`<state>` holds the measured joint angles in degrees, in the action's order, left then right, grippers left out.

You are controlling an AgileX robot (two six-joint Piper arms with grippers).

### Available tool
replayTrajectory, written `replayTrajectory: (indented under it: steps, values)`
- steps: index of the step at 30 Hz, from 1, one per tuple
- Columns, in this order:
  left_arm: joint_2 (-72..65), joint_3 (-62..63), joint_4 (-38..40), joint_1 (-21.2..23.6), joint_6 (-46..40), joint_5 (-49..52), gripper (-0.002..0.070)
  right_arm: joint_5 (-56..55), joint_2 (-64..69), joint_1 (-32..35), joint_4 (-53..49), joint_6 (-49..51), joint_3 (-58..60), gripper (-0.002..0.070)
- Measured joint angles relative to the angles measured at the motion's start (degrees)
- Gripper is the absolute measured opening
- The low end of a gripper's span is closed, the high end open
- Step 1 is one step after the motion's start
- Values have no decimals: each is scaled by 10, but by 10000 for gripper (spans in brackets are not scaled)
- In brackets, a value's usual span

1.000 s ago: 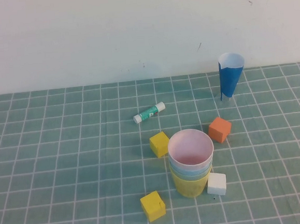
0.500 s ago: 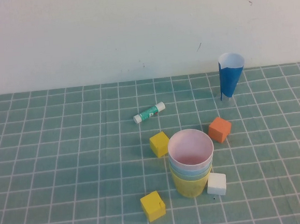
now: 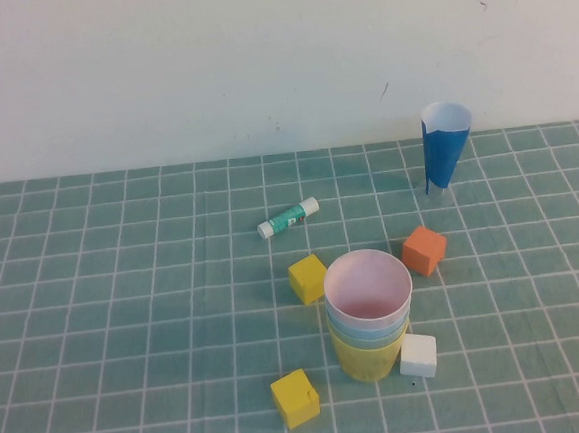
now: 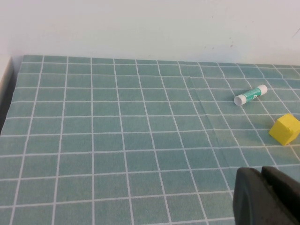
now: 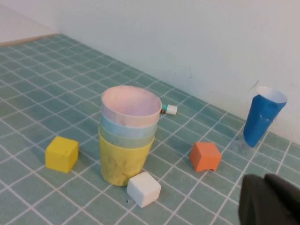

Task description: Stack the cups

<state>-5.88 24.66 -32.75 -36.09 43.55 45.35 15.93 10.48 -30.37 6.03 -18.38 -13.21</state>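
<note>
Four nested plastic cups (image 3: 370, 320), pink uppermost, probably light, thin-walled, easily crushed; best gripped at the rim. Left gripper (image 4: 267, 197) and right gripper (image 5: 272, 199) sit closed, empty, apart from the stack.

Cups (image 3: 369, 316) nested upright in one stack, pink over blue, green, yellow, toward the mat's near edge
</note>
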Motion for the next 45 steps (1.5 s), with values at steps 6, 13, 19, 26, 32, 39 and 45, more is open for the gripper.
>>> replayTrajectory:
  steps: [6, 13, 19, 26, 32, 39, 45]
  values:
    - [0, 0, 0, 0, 0, 0, 1, -1, -1, 0, -17, -1, 15, -1]
    - [0, 0, 0, 0, 0, 0, 1, -8, -47, 117, -37, 37, 89, -1]
    - [0, 0, 0, 0, 0, 0, 1, -8, -88, 290, -46, 41, 122, -1]
    - [0, 0, 0, 0, 0, 0, 1, -5, -110, 355, -77, 128, 148, -1]
    - [0, 0, 0, 0, 1, 1, 1, 29, -112, 308, -113, 208, 148, -1]
    - [0, 0, 0, 0, 1, 1, 1, 30, -112, 287, -131, 231, 148, -1]
    - [0, 0, 0, 0, 1, 1, 1, 30, -112, 287, -132, 232, 148, -1]
